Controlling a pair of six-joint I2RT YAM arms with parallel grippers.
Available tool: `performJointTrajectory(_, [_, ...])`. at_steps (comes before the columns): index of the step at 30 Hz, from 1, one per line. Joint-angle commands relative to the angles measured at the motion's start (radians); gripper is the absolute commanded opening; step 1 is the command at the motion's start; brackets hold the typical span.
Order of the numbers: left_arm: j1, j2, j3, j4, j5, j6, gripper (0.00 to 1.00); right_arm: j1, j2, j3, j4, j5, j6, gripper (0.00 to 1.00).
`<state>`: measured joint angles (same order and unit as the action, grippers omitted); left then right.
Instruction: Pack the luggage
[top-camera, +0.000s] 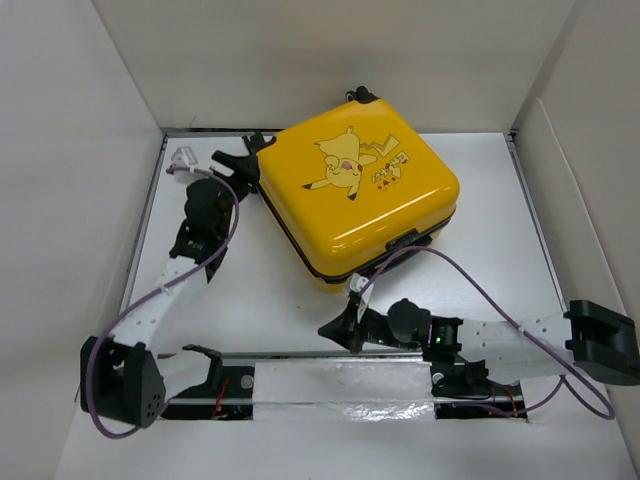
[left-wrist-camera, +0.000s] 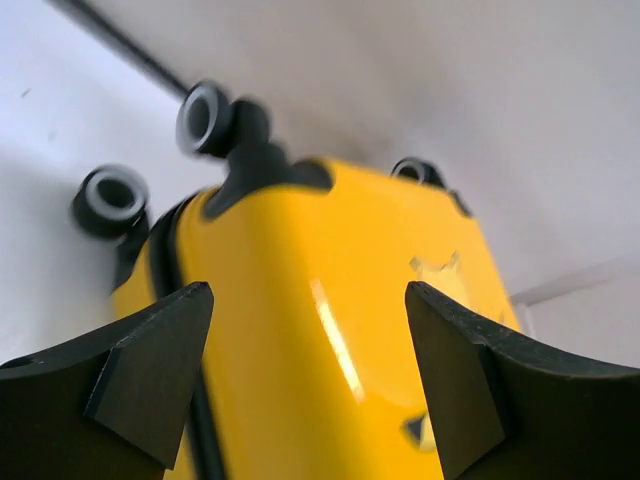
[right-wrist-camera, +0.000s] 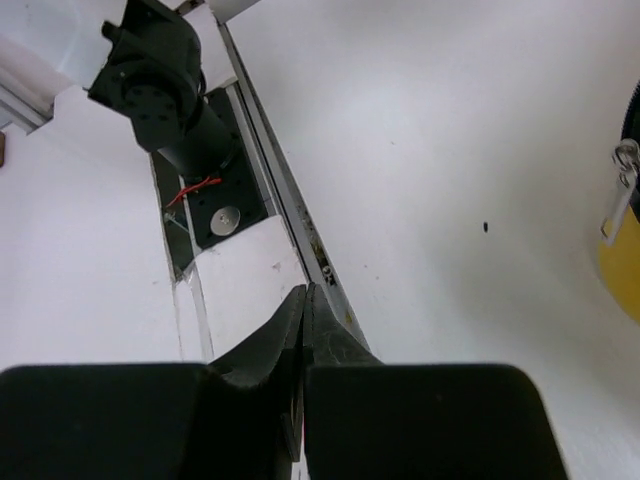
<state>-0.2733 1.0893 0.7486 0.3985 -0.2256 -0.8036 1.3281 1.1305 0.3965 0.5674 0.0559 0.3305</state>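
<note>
Closed yellow luggage lies flat, print up.

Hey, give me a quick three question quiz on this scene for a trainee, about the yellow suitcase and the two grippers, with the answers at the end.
1. True or false: the bright-yellow hard-shell suitcase with the cartoon print lies open on the white table.
2. Which one is shut? A: the left gripper. B: the right gripper. C: both.
3. In the left wrist view, which black parts of the suitcase show at the end that the left gripper faces?

Key
1. False: it lies closed.
2. B. Its fingers are pressed together on nothing, and the left gripper is open.
3. The wheels.
</note>
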Motion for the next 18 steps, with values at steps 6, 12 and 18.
performJointTrajectory(6, [0.146, 0.513, 0.527, -0.179, 0.343, -0.014, 0.74, 0.01, -0.175, -0.071, -0.121, 0.085, 0.034, 0.0])
performJointTrajectory(12, [0.19, 0.713, 0.711, -0.269, 0.407, -0.016, 0.73, 0.01, -0.251, -0.1, -0.143, 0.116, 0.056, 0.0])
performJointTrajectory(18, [0.214, 0.793, 0.77, -0.214, 0.454, -0.049, 0.73, 0.01, -0.316, -0.119, -0.185, 0.148, 0.071, 0.0])
